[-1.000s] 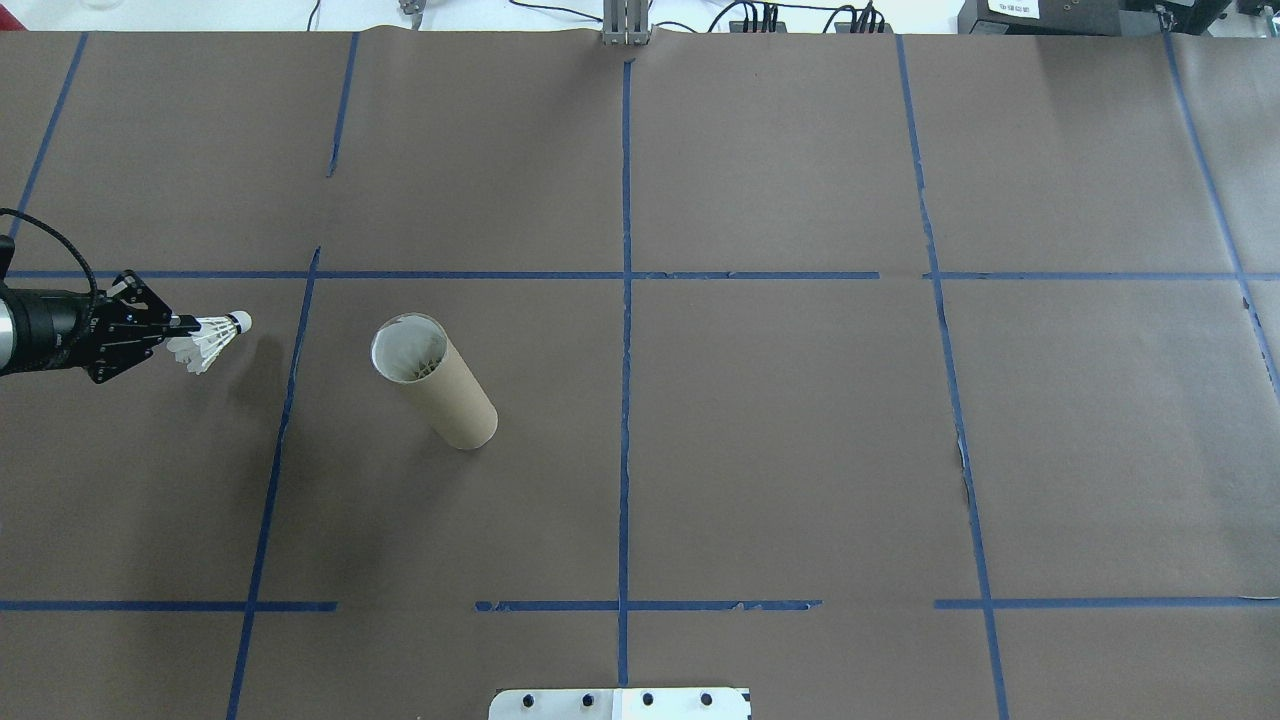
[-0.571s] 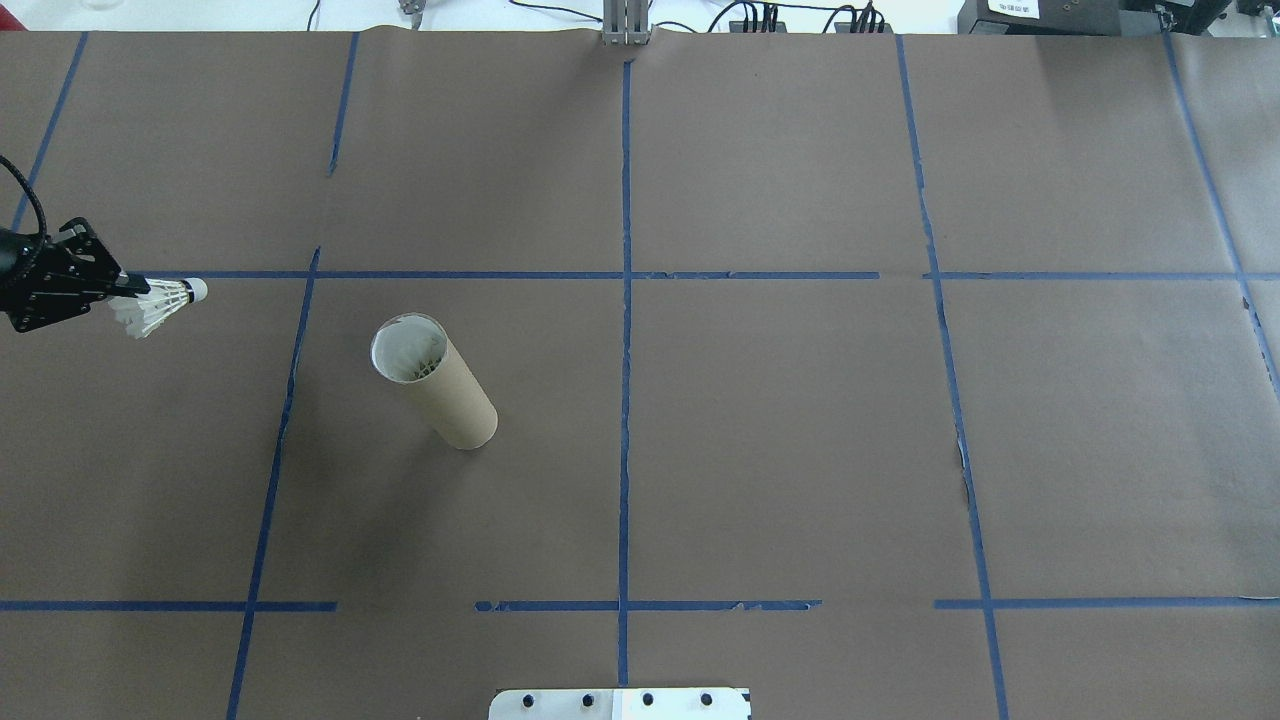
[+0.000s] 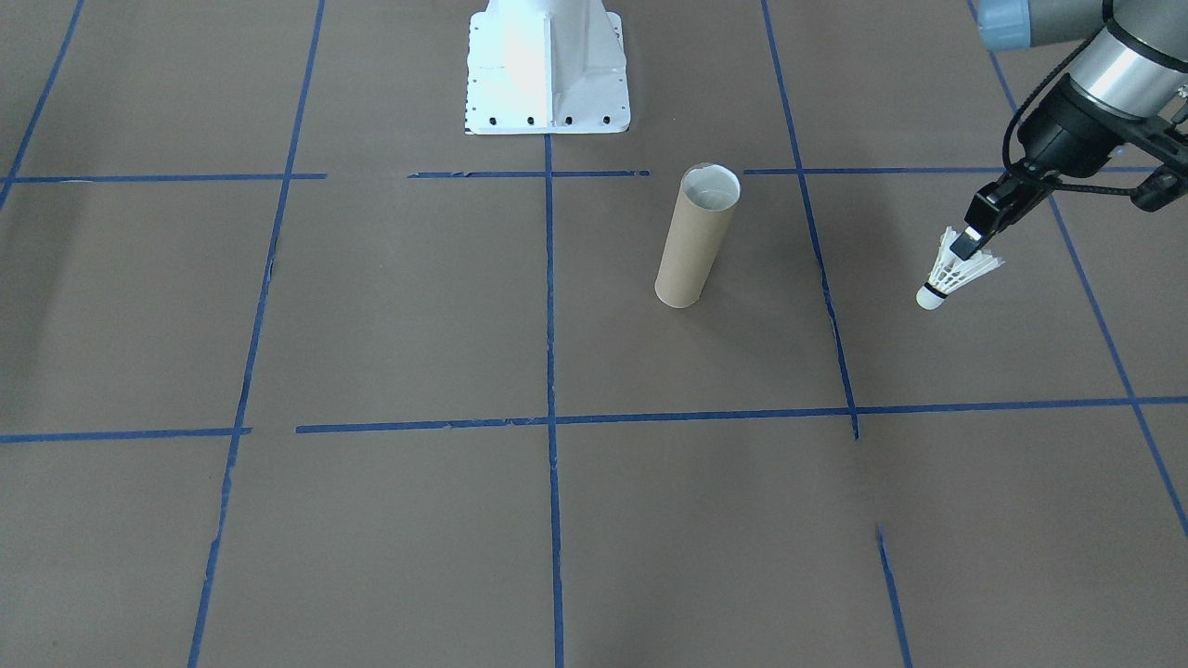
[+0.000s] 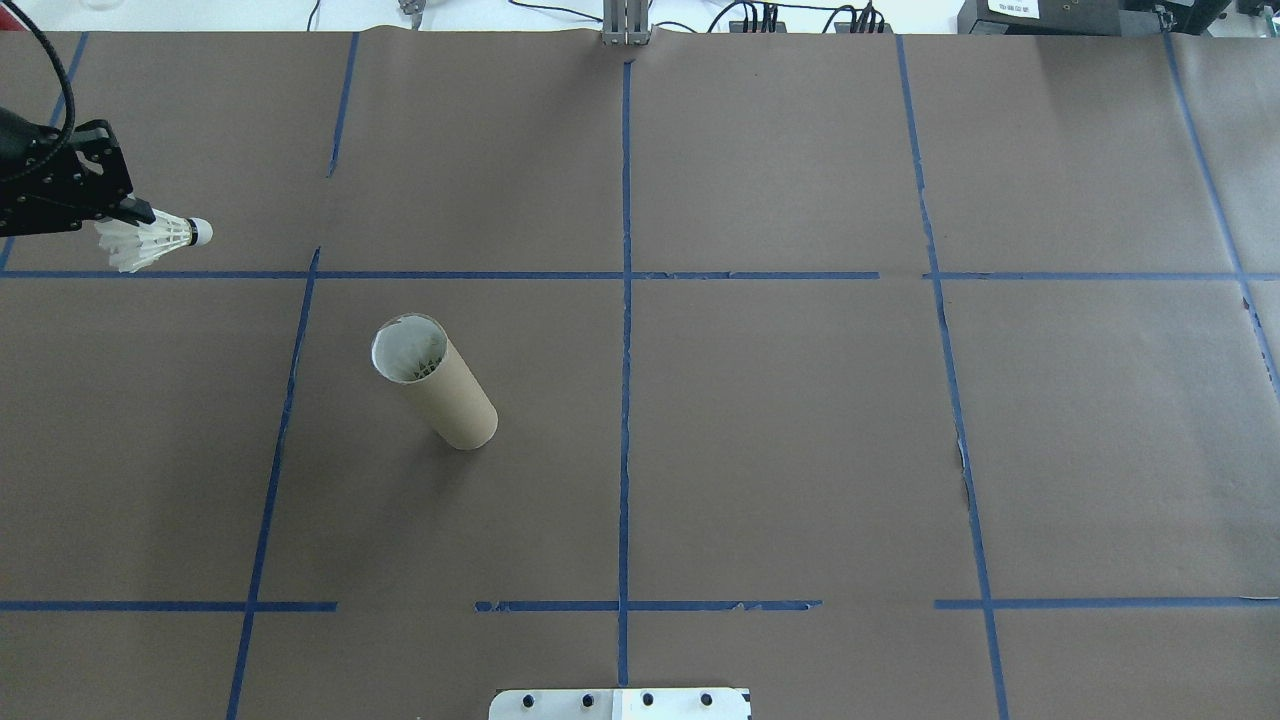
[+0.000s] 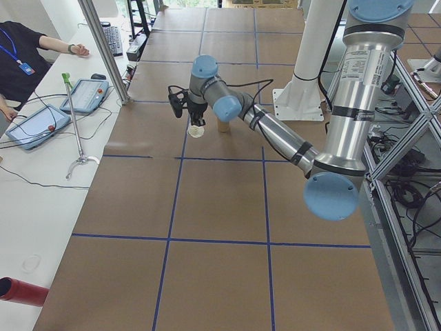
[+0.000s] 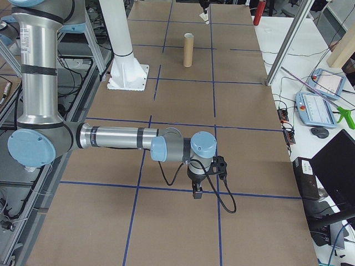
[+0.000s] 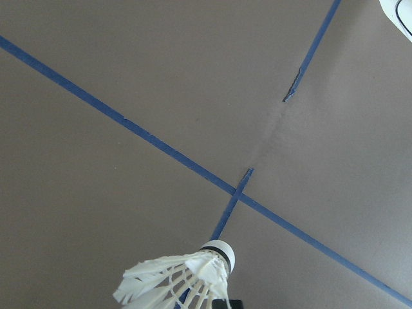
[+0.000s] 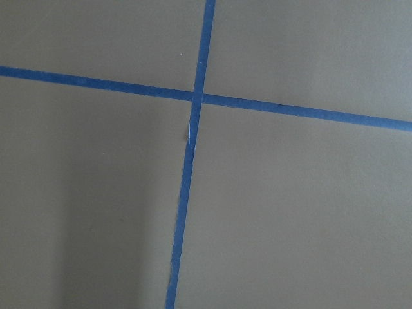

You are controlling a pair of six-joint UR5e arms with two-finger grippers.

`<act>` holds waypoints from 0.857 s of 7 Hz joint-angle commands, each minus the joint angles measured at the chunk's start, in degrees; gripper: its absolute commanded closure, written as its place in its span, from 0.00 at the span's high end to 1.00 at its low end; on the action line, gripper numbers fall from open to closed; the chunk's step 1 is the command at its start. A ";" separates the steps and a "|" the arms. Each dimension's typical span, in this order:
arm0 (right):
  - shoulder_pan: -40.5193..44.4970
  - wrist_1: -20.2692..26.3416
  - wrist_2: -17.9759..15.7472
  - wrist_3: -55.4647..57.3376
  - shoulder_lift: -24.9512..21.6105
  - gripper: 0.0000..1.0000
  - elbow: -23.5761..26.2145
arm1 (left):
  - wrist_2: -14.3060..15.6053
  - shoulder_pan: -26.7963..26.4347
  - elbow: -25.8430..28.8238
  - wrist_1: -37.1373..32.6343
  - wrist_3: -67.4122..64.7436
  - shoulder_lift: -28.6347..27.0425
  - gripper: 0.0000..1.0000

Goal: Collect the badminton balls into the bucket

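So the left gripper [image 3: 967, 243] has the shuttlecock [image 3: 949, 275] pinched by its feathers, held in the air well off to the side of the upright cardboard tube [image 3: 696, 236]. Right gripper [image 6: 196, 193] hangs over bare table; can't tell if it's open.

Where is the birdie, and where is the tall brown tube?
shuttlecock [image 3: 956, 273], front-facing view, on its white feathers.
cardboard tube [image 4: 452, 396], overhead view, on its brown side wall.
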 commanded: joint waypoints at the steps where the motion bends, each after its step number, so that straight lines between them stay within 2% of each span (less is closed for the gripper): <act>1: 0.00 0.00 0.00 0.00 0.00 1.00 -0.03 | 0.34 1.78 -4.73 23.34 2.08 -14.67 0.00; 2: 0.00 0.00 0.00 0.00 0.00 1.00 -0.03 | 0.51 4.41 -4.49 31.26 1.99 -21.52 0.00; 3: 0.00 0.00 0.00 0.00 0.00 1.00 0.06 | 3.21 7.65 -4.05 38.12 1.64 -27.59 0.00; 4: 0.00 0.00 0.00 0.00 0.00 1.00 -0.03 | 6.46 11.95 0.04 42.89 1.29 -33.31 0.00; 5: 0.00 0.00 0.00 0.00 0.00 1.00 0.06 | 7.88 16.60 3.22 45.03 1.03 -35.97 0.00; 6: 0.00 0.00 0.00 0.00 0.00 1.00 0.06 | 9.73 18.65 3.25 47.83 -0.11 -36.87 0.00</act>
